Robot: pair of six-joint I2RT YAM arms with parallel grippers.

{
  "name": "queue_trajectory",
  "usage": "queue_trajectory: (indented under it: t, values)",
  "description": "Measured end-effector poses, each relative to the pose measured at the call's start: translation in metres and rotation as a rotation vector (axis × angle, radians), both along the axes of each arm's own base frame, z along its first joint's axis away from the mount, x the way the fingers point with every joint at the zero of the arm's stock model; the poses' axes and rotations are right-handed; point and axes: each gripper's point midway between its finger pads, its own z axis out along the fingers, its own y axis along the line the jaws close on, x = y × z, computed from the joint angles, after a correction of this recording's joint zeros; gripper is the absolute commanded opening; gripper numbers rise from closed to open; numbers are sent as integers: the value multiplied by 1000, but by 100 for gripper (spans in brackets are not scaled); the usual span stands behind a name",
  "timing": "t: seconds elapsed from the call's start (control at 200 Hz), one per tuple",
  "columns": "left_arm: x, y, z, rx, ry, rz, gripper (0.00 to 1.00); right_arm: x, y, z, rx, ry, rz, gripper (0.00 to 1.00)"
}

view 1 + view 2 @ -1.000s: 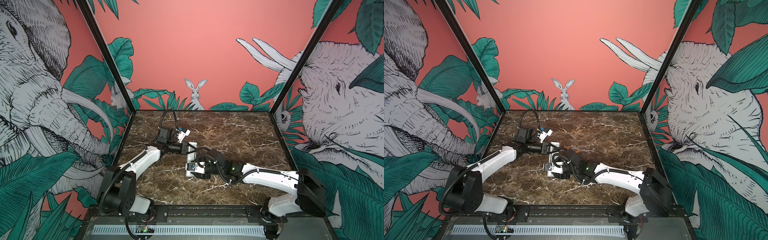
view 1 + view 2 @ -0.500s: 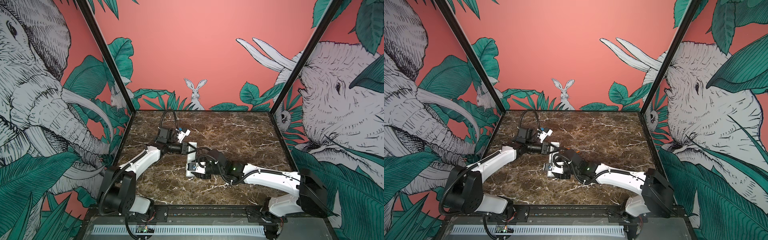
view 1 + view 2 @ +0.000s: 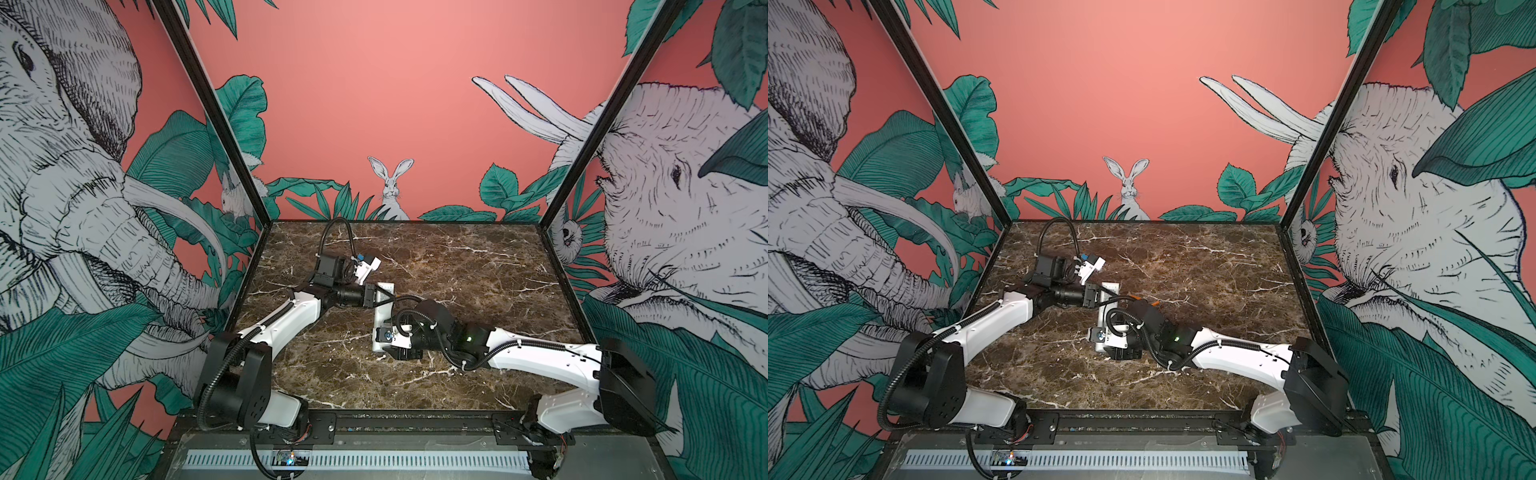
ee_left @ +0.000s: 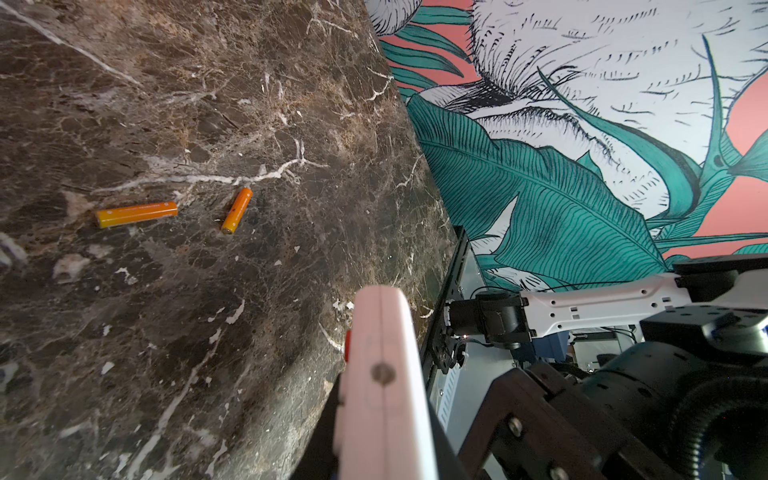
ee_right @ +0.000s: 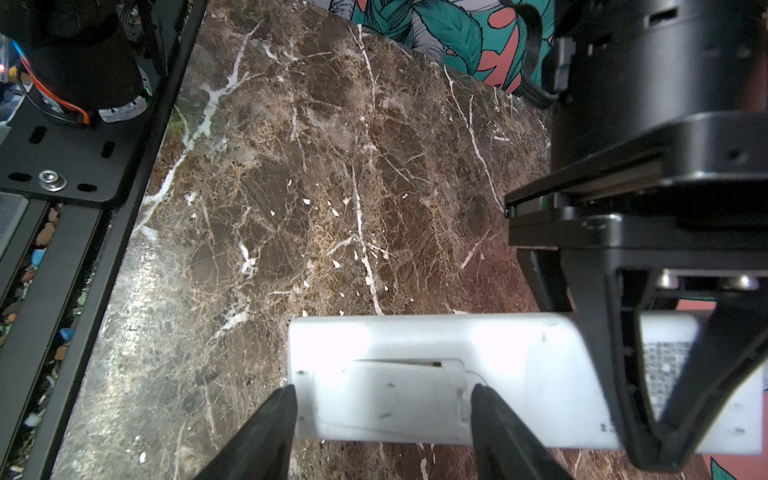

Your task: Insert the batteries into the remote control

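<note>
- Left gripper (image 3: 381,296) clamped the remote's (image 5: 415,345) far end mid-table, back up.
- Right gripper (image 5: 382,399) jaws apart over the cover (image 5: 390,395); we judged it unopened.
- Batteries (image 4: 136,214) lay on the table (image 4: 208,104), right of the remote; none loaded.

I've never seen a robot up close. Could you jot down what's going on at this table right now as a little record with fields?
Surface: dark brown marble tabletop
Remote: long white plastic remote control, plain back facing up, battery cover looks in place
Batteries: two slim orange cylindrical batteries, lying loose on the marble, apart from each other
Left end effector: shut on the remote's end opposite the cover
Right end effector: open, fingertips straddling the battery cover
Loading: not yet done
</note>
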Motion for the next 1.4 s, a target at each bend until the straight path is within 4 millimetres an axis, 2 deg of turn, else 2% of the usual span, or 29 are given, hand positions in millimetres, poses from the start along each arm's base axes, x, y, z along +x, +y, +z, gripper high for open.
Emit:
queue_trajectory:
  t: [0.145, 0.51, 0.67, 0.98, 1.1, 1.275, 1.325, 1.4]
  values:
    - [1, 0, 1, -2, -6, 0, 0, 0, 0, -1, -2, 2, -2, 78]
    - [2, -1, 3, -8, -17, 1, 0, 0, -1, -2, -7, -2, -13, 83]
    - [2, -1, 3, -8, -17, 2, 0, 2, -3, -4, -13, -5, -26, 89]
    - [5, -3, 1, 1, -26, 17, 0, 5, -7, -2, -10, -10, -53, 92]
    - [4, -6, -14, 18, -19, 47, 0, 2, -10, 16, 39, -5, -66, 93]
    - [-8, 7, -58, 79, 66, 155, 0, -3, -23, 57, 136, 49, -130, 92]
    - [-9, 12, -59, 95, 61, 186, 0, -2, -26, 70, 174, 83, -169, 92]
    - [-5, 18, -45, 93, 4, 234, 0, 1, -34, 87, 226, 133, -248, 92]
